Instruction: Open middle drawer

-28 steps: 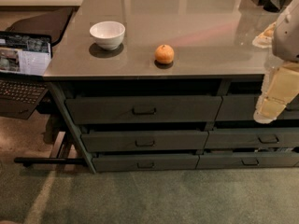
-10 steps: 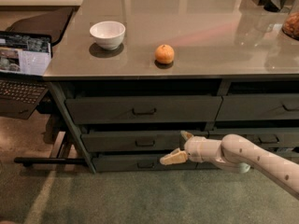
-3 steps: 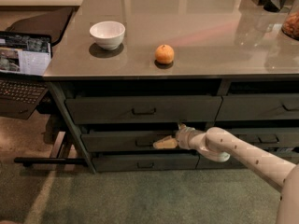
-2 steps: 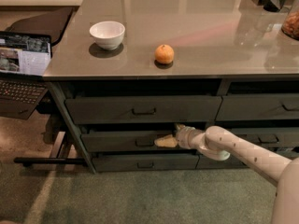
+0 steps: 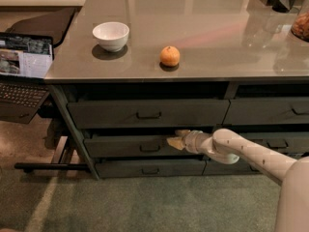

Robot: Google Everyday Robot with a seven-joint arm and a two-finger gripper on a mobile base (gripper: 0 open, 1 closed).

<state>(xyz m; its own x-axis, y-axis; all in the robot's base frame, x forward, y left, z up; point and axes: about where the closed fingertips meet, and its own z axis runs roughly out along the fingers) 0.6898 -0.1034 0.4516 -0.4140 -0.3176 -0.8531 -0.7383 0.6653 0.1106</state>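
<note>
The middle drawer (image 5: 125,147) is the second of three dark grey-green fronts in the left column, with a small loop handle (image 5: 149,149) at its centre. My gripper (image 5: 176,139) reaches in from the right on a white arm (image 5: 241,151). It sits at the drawer's upper edge, just right of the handle, against the front. The top drawer (image 5: 111,114) and bottom drawer (image 5: 120,168) look closed.
A white bowl (image 5: 111,35) and an orange (image 5: 169,56) sit on the glossy counter (image 5: 203,28). A second drawer column (image 5: 270,111) is on the right. An open laptop (image 5: 24,69) on a stand is at the left. Green carpet (image 5: 145,204) lies in front.
The gripper has moved down and left from beside the counter top to the middle drawer's front. The drawer front shows no clear movement.
</note>
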